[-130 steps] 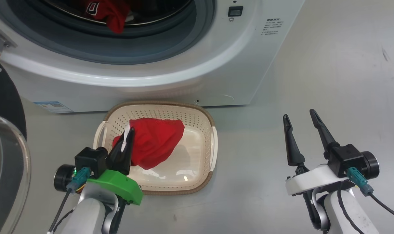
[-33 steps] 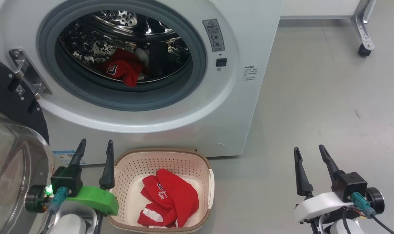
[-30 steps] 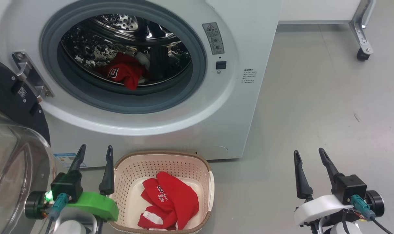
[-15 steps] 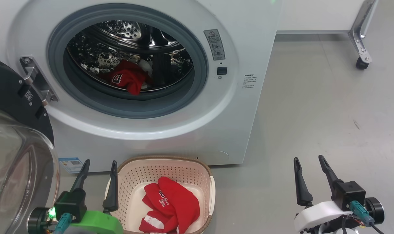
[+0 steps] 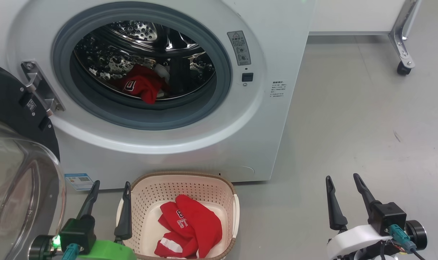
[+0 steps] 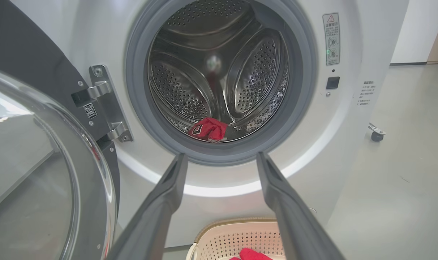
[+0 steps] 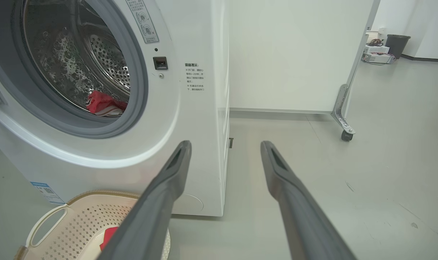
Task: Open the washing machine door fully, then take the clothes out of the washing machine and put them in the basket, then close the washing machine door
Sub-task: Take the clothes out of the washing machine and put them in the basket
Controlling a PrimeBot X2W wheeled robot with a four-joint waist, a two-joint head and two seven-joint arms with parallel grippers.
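The washing machine door (image 5: 20, 187) is standing open at the left of the washing machine (image 5: 277, 43). One piece of the red clothes (image 5: 141, 83) is lying at the front of the drum (image 5: 139, 32), and another piece (image 5: 190, 227) is lying in the basket (image 5: 183, 180), on the floor (image 5: 349, 108) just before the machine. The left gripper (image 5: 111, 184) is hovering just beside the basket's left side and the right gripper (image 5: 342, 177) well to its right, both spread wide and holding nothing.
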